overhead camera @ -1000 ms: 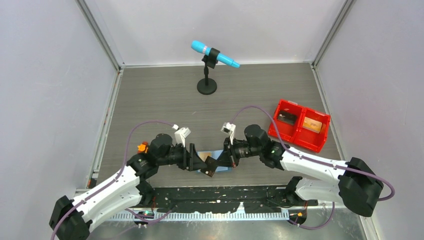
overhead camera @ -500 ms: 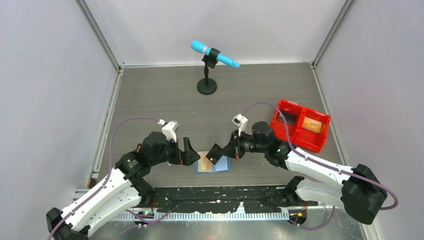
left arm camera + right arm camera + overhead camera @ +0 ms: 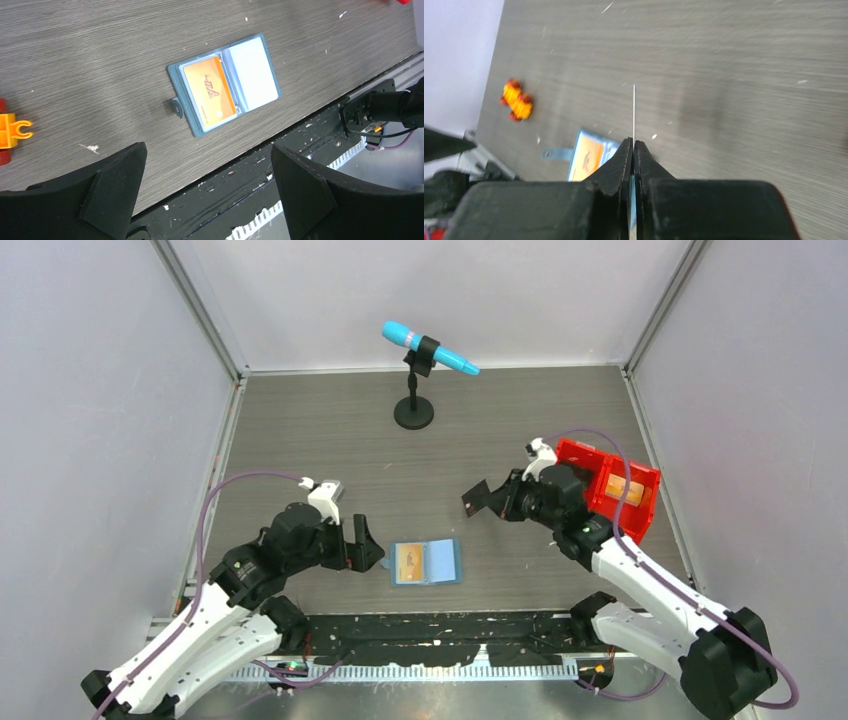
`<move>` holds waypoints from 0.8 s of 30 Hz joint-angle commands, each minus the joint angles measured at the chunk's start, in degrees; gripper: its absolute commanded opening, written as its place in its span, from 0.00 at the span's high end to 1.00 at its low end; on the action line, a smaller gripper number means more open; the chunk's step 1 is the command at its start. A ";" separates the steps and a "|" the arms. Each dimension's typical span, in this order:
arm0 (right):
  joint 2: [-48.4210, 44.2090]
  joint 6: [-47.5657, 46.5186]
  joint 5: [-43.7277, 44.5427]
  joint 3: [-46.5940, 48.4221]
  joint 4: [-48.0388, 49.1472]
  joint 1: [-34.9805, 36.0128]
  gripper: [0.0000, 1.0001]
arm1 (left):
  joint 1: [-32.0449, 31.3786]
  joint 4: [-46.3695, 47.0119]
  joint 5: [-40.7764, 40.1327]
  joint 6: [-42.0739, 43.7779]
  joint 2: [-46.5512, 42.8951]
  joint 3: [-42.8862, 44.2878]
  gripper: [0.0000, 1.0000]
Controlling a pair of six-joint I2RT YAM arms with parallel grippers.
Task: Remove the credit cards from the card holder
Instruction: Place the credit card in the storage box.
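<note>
The left arm (image 3: 225, 590) is bending in from the lower left, its left gripper (image 3: 366, 545) hanging just left of the card holder (image 3: 445, 561), fingers spread wide. The card holder is lying open at lower centre, an orange-gold card (image 3: 210, 91) showing in its left pocket. The right gripper (image 3: 489, 500), raised at centre right near the red bin (image 3: 640, 512), is pinching a thin card (image 3: 634, 107) edge-on.
</note>
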 commanded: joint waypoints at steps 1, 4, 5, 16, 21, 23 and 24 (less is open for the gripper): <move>-2.96 -0.66 8.81 5.09 -4.16 -4.55 0.95 | 0.06 -1.84 -0.99 2.15 -1.24 1.50 0.01; -2.87 -0.99 10.47 6.26 -5.37 -8.29 0.95 | 0.06 -2.42 -0.25 2.13 -1.38 1.96 0.01; -2.73 -1.44 11.94 6.91 -5.71 -8.88 0.95 | 0.06 -2.94 -0.24 2.15 -1.39 2.36 0.01; -0.97 -2.94 16.03 7.85 -7.19 -18.05 0.95 | 0.06 -9.03 -0.80 5.76 0.53 8.20 0.01; 1.41 -2.94 16.96 7.22 -5.16 -20.52 0.95 | 0.06 -10.30 -3.01 7.96 2.03 9.11 0.01; 2.40 -2.86 17.50 6.87 -4.36 -21.26 0.95 | 0.03 -10.80 -2.28 8.08 2.25 9.09 0.01; 2.68 -2.81 17.94 6.64 -4.15 -21.48 0.95 | 0.05 -10.77 -0.76 8.04 2.06 8.94 0.01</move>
